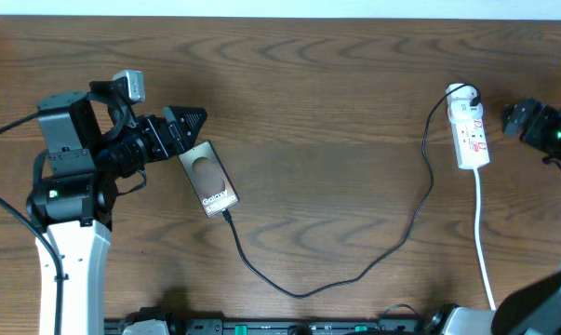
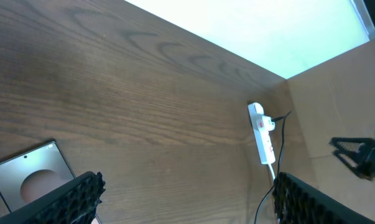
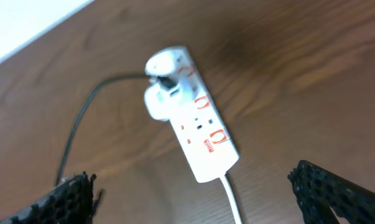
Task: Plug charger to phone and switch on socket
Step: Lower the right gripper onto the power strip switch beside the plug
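The phone [image 1: 208, 177] lies face up left of centre and also shows in the left wrist view [image 2: 32, 180]. The black charger cable [image 1: 299, 290] meets the phone's lower end, then loops right to a white adapter [image 3: 162, 93] plugged into the far end of the socket [image 1: 469, 130], a white power strip with red markings [image 3: 199, 134]. My left gripper [image 1: 189, 132] is open and empty, just above-left of the phone [image 2: 188, 186]. My right gripper [image 1: 511, 119] is open and empty, right of the socket and hovering above it [image 3: 190, 180].
The socket's white cord [image 1: 483, 233] runs toward the table's front edge. The socket also shows far off in the left wrist view [image 2: 262, 134]. A white wall borders the table's far edge. Black hardware sits along the front edge [image 1: 261, 326].
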